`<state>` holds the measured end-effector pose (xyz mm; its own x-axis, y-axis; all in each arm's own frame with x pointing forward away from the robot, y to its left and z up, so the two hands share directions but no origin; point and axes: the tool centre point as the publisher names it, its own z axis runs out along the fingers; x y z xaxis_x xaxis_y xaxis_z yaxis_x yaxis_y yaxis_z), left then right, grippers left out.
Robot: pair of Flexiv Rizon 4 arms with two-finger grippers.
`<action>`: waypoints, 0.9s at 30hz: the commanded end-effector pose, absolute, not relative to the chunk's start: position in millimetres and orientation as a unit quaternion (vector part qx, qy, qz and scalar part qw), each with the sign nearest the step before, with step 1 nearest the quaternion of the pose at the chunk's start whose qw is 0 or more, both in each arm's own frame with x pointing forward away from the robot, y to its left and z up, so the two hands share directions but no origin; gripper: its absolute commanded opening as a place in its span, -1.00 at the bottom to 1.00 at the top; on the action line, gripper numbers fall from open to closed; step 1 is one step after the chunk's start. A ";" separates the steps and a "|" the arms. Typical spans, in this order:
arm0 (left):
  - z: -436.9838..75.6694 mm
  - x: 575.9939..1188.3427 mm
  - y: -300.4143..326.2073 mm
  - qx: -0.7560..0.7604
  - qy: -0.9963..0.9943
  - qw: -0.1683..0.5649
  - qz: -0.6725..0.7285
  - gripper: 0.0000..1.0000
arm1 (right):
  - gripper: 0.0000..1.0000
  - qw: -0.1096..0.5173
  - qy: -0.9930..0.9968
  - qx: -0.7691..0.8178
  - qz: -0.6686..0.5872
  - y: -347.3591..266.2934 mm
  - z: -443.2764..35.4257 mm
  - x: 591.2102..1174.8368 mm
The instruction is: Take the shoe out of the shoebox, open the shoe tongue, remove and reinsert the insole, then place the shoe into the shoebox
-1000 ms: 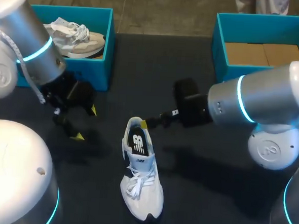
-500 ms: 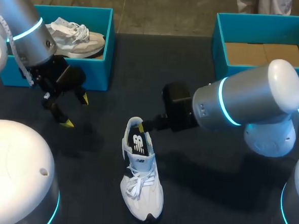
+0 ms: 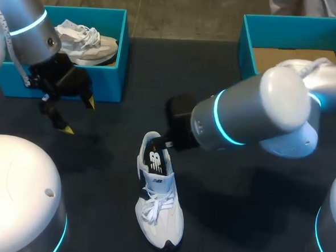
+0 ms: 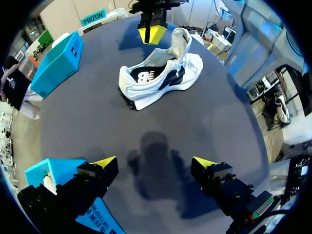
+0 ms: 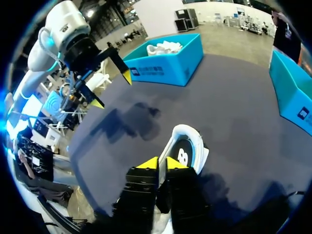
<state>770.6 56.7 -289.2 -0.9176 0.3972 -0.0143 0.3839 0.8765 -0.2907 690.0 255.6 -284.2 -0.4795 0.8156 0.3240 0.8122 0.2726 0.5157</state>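
Head view: white mesh sneaker with dark side panels (image 3: 157,208) out of the box, flat on black table (image 3: 96,173) at lower centre of frame, toe toward bottom edge, dark logo-printed insole (image 3: 155,159) apparently seated inside. Right gripper (image 3: 167,142) at heel collar, yellow fingers pressed together, collar edge pinched between them; left gripper (image 3: 79,116) at upper left beside teal cardboard shoebox (image 3: 122,72) holding second pale sneaker (image 3: 85,41), fingers spread wide on nothing. Judged: removal step done, tongue and insole steps not verifiable from these views, return to shoebox yet to do.
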 end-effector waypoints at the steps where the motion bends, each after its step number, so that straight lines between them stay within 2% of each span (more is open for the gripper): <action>1: -285.2 770.4 63.4 -0.204 -0.968 0.021 0.147 1.00 | -1.00 0.099 0.790 0.548 0.257 267.0 -290.1 687.1; 13: -276.3 789.7 83.3 -0.191 -0.967 0.021 0.169 1.00 | -1.00 0.083 0.794 0.555 0.236 286.4 -309.3 692.4; 27: -276.3 789.7 83.3 -0.191 -0.967 0.021 0.169 1.00 | -1.00 0.083 0.794 0.555 0.236 286.4 -309.3 692.4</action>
